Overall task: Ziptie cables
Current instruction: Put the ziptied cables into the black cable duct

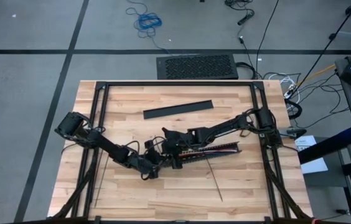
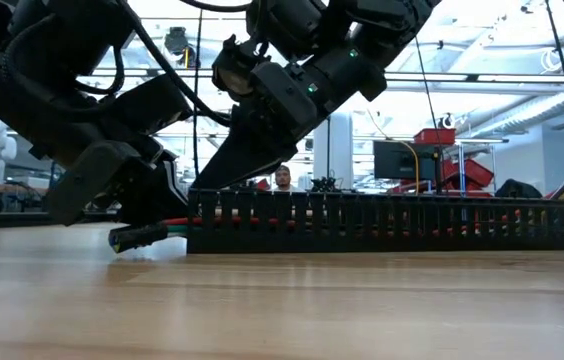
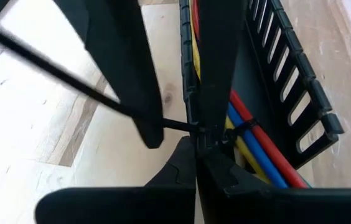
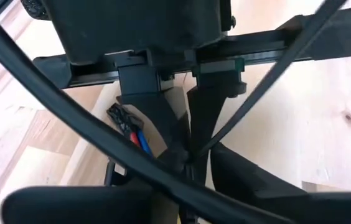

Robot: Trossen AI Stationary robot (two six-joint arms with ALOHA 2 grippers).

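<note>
where the cables [image 3: 257,144] lie in the black slotted channel [image 1: 210,151] mid-counter [image 1: 182,193], we list them as light, limp, slippery; the ziptie [image 3: 70,81] round them is thin, springy, best pinched by its tail. left gripper [image 3: 199,134] clenched at the ziptie's head; right gripper [image 4: 187,152] crowds it, grip unclear. the bundle's far run is hidden by the channel wall.

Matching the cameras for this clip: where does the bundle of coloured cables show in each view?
High view: cables lie in the slotted channel, right of table centre.
Low view: red and green ends poke out of the channel's left end.
Left wrist view: red, blue, yellow wires inside the channel.
Right wrist view: the bundle's black end, with red and blue showing, left of the claws.
Shared landmark: the slotted channel.
</note>
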